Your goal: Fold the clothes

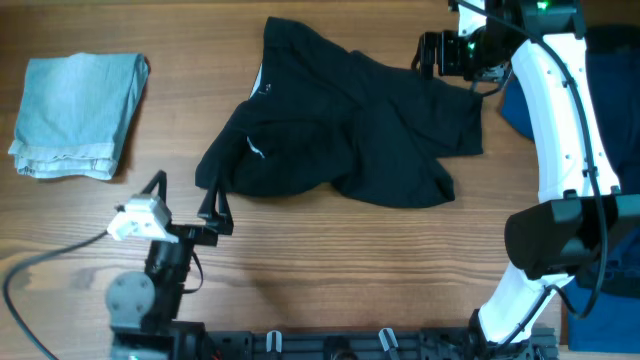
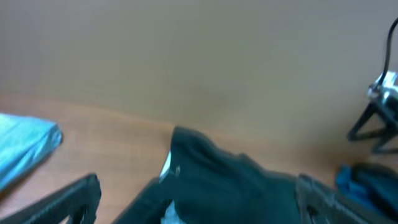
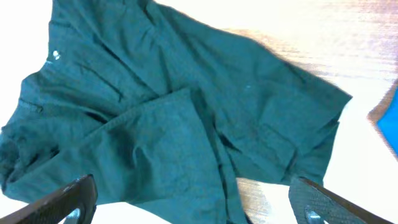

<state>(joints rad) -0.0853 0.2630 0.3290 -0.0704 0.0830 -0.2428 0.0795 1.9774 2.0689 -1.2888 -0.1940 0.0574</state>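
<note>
At the left gripper: two black fingers spread wide apart, with nothing pinched between. Hangs high over the wooden table, tips pointing toward the far side.

Just ahead of it and a bit to its right: the clothes, a pair of black shorts. Lie on the table, spread out but rumpled, with one flap laid over the middle. Show a strip of whitish lining inside the waistband, on the end nearer the left gripper. Reach below the right-hand fingertip. Cannot tell about touching there.

Ahead of the left gripper and off to its left: a pale blue folded cloth. Sits flat and neat, well apart from the shorts.

At the right gripper: also spread wide, plain to see from its own wrist camera, pinching nothing. Hovers at the far edge of the shorts, near one short wide leg. Looks down on black cloth below and ahead of both fingers. Is not touching the cloth.

Off to the right side of the right gripper: a deep blue rumpled heap. Lies near the white arm, just past the end of the shorts.
</note>
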